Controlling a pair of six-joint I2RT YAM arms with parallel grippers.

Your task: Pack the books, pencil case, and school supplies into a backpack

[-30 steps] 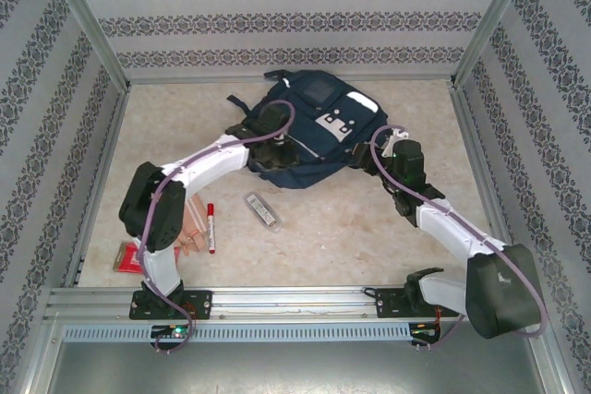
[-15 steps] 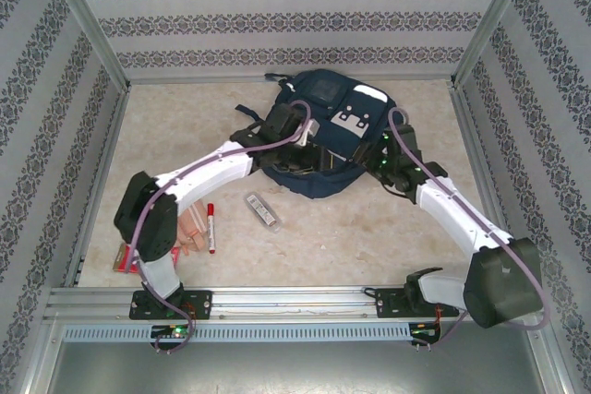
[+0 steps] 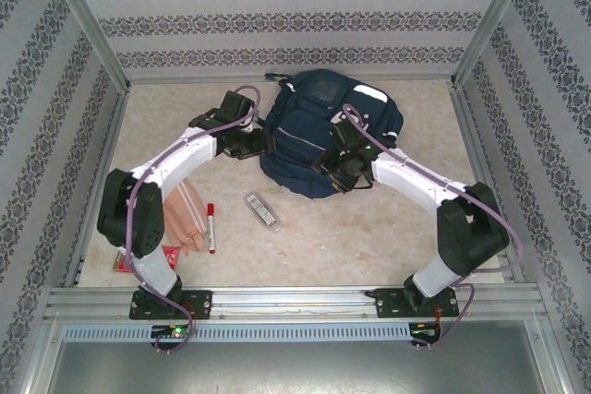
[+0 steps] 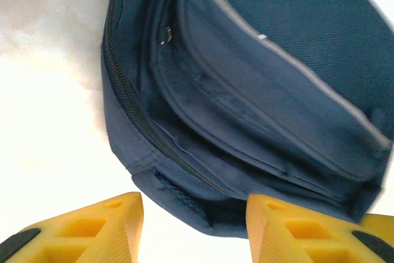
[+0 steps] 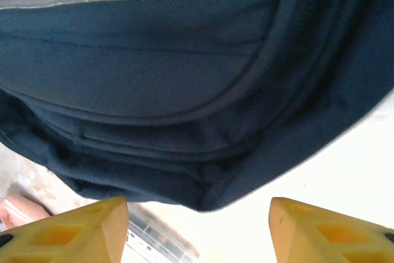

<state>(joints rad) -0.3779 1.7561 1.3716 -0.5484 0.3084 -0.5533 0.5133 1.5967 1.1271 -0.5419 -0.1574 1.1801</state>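
Backpack (image 3: 323, 136): flat, far middle of bench (image 3: 388, 228). My left end effector (image 3: 257, 143) and right end effector (image 3: 334, 169) flank its near end, the 2 sets of jaws apart and empty, likely to work its opening. Pencil case (image 3: 262, 211), marker (image 3: 211, 226): unpacked, on bench just beside it.

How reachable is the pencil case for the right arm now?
Probably yes: the pencil case lies bare past the near edge of the backpack, ahead of the open right gripper, nothing between.
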